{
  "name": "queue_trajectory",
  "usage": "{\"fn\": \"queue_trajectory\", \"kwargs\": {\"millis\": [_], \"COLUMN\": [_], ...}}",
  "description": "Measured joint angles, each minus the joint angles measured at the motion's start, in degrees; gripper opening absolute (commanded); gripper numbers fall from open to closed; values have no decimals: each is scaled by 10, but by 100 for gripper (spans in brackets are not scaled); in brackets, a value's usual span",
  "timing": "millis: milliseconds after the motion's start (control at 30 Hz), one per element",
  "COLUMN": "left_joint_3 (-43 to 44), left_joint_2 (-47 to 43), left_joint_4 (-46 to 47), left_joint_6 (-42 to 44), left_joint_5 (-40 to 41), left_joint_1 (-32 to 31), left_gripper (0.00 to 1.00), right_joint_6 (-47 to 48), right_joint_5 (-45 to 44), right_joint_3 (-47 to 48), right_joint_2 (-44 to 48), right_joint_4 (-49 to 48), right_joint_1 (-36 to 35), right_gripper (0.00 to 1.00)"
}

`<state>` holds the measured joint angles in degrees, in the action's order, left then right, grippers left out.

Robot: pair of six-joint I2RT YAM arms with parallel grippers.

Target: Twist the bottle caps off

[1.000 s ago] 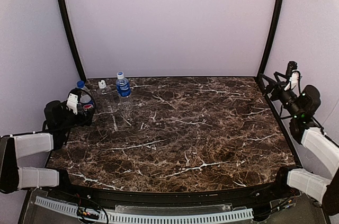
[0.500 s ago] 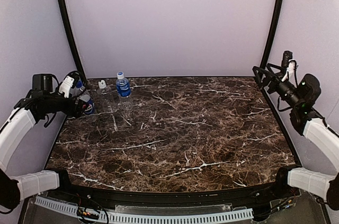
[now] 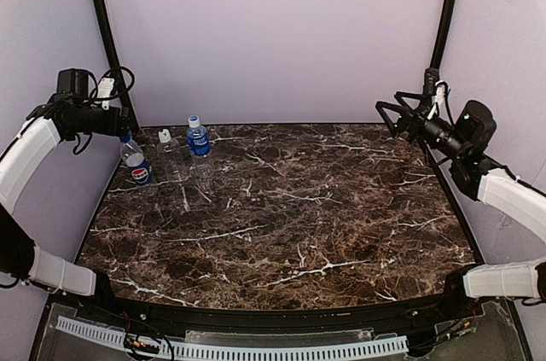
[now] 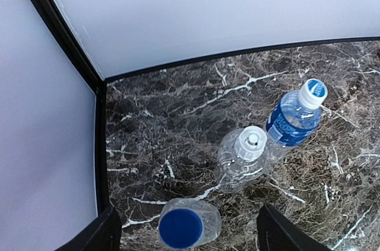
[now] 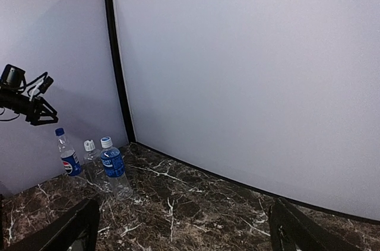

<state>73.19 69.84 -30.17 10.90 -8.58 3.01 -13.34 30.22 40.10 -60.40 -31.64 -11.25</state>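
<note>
Three bottles stand at the table's back left. The Pepsi bottle has a blue cap. The unlabelled bottle has a white cap. The blue-label bottle has a blue-topped cap. My left gripper is open and empty, and hangs above the Pepsi bottle with its fingers wide on either side of the cap, not touching it. My right gripper is open and empty, raised at the far right and facing the bottles.
The dark marble table is enclosed by lilac walls with black corner posts. The bottles stand close to the left wall and back edge. In the right wrist view the left gripper shows above the Pepsi bottle.
My left gripper has risen from beside the Pepsi bottle to above it. My right gripper has moved up and to the left. The bottles have not moved.
</note>
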Motion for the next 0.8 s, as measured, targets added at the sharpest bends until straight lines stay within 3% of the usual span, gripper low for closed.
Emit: {"fn": "queue_trajectory", "kwargs": {"millis": [200, 800], "left_joint_3": [9, -8], "left_joint_2": [82, 81], "left_joint_4": [2, 7], "left_joint_6": [-30, -41], "left_joint_5": [19, 26], "left_joint_1": [0, 0], "left_gripper": [70, 42], "right_joint_6": [18, 37], "right_joint_5": [0, 0], "right_joint_3": [39, 79], "right_joint_2": [-31, -109], "right_joint_4": [-12, -26], "right_joint_1": [-27, -61], "right_gripper": [99, 99]}}
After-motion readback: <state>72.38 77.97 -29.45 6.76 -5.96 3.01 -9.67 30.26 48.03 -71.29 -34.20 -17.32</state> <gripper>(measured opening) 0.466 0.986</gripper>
